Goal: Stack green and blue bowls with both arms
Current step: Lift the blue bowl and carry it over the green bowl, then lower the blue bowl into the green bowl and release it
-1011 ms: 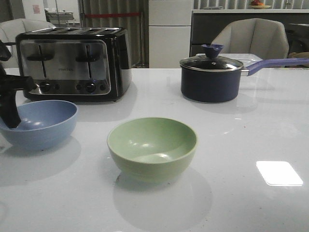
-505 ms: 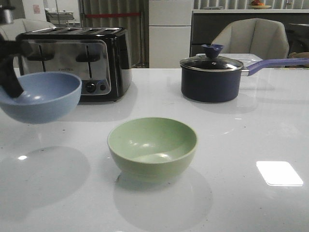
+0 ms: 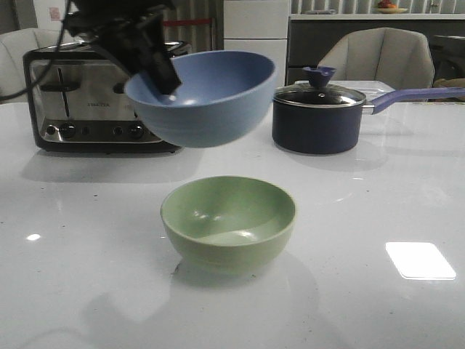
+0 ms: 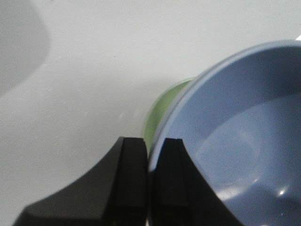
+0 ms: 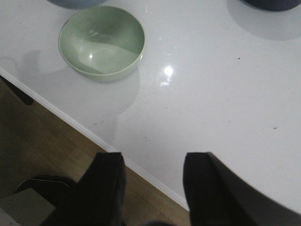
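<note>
- As seen from the front, the left claw pinches the near-left rim of the blue bowl, one finger inside and one outside. The bowl hangs clear of the surface, tipped so its mouth faces partly toward the viewer. The green bowl stands upright below it and slightly to the right, the two well apart in height. A toaster and a lidded saucepan stand behind, out of the working path.
- Through the left wrist camera, the black fingers are pressed onto the blue bowl's wall with only the rim between them. A sliver of the green bowl shows just past that rim, so the carried bowl is over it but probably not yet centred.
- Through the right wrist camera, the right claw is spread and holds nothing, poised over the surface's near edge. The green bowl sits well apart from it, unsupported.
- Judgement on the step in hand: level the blue bowl, bring its base over the green bowl's centre, then lower until it seats before releasing. A tilted descent could catch the green rim and push that bowl aside; the free right claw could steady it.
</note>
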Tool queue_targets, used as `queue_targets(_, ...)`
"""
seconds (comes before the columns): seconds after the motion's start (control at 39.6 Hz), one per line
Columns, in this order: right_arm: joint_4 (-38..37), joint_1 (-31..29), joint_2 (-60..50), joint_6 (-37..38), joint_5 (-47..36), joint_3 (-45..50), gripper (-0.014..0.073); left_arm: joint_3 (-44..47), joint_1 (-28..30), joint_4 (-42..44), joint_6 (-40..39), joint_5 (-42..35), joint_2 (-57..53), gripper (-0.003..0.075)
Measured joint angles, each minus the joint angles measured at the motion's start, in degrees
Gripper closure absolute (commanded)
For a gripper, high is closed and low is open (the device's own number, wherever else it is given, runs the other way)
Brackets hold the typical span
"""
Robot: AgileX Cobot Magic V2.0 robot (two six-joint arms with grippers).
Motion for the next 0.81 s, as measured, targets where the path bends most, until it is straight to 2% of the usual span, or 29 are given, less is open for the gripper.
queue_targets(0.2,0.0,0.0,0.0,0.0,0.0,0.0,0.0177,-0.27,-4.37,1.2,0.0,-2.03,5.06,0.0622)
queue_targets(0.68,0.0,0.0,0.0,0.0,0.0,0.0,0.0177,-0.37,-4.51,4.22,-0.49,-2.71,9.92,0.0618)
queue_targets(0.76,0.0,0.0,0.0,0.0,0.0,0.0,0.0177,-0.37,-4.51,4.33,-0.49,-2.71,10.3,0.0604)
queue_targets(0.81,0.0,0.0,0.0,0.0,0.0,0.0,0.0177,-0.39,-4.51,4.36,-0.49,-2.71,10.57,0.0566)
